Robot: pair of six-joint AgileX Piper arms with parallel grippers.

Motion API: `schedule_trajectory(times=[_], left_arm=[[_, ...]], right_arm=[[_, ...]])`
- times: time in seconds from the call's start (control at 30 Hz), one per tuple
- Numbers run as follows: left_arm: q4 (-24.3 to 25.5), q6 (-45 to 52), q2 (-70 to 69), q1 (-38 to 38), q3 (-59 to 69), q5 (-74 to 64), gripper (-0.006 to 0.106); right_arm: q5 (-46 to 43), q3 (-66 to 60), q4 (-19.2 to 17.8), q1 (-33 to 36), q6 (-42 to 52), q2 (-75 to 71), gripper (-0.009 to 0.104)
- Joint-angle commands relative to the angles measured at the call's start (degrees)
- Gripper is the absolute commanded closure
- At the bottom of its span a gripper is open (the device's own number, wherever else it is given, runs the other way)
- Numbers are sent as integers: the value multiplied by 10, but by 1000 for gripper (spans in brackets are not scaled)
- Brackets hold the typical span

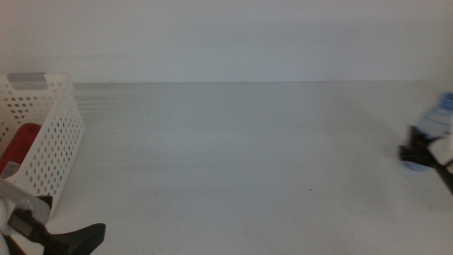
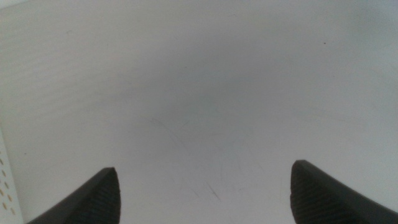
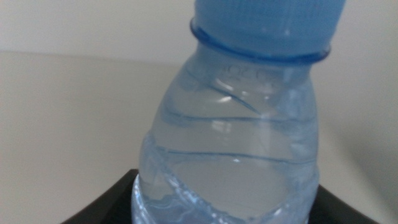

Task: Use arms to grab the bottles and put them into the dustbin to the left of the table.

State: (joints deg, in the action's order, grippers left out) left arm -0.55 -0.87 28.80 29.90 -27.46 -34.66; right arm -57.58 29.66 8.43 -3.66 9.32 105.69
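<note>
Stretching away plain and matte, the white table (image 1: 233,156) fills most of the room I can see, ending at a pale bare wall along its far edge. At the far left stands the white perforated dustbin (image 1: 60,138) with its grey rim patch, and a red can (image 1: 18,150) lies inside it, leaning against the wall of holes.

At the right edge, about midway between near and far, the right gripper (image 1: 419,152) is clamped on the small clear bottle (image 3: 233,155). In its wrist camera the bottle sits between the two dark jaws with its long axis running upright across them and its blue cap (image 3: 267,25) pointing up. In the overhead view the bottle is blurred, with blue showing above the dark jaws.

The left gripper (image 2: 202,190) waits at the near left corner, just beside the dustbin, its jaws spread wide with only bare tabletop between them.
</note>
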Motion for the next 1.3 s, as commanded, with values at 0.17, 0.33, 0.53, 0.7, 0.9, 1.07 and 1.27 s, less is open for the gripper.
schedule_trajectory(times=[0.17,0.33,0.53,0.7,0.9,1.07,1.27], left_arm=[[-2,-6,2,2,-17,38,10],[-2,-6,2,2,-17,38,10],[-2,-6,2,2,-17,38,10],[-2,-6,2,2,-17,38,10],[-2,-6,2,2,-17,38,10],[-2,-6,2,2,-17,38,10],[-2,-6,2,2,-17,38,10]], right_arm=[[63,97,-175,121,-123,-116,95],[156,196,-301,207,-231,-120,95],[191,299,-415,311,-347,-78,95],[206,315,-432,370,-355,-38,95],[248,315,-511,430,-398,-32,95],[259,301,-572,465,-474,-32,95],[254,264,-563,475,-461,-29,95]])
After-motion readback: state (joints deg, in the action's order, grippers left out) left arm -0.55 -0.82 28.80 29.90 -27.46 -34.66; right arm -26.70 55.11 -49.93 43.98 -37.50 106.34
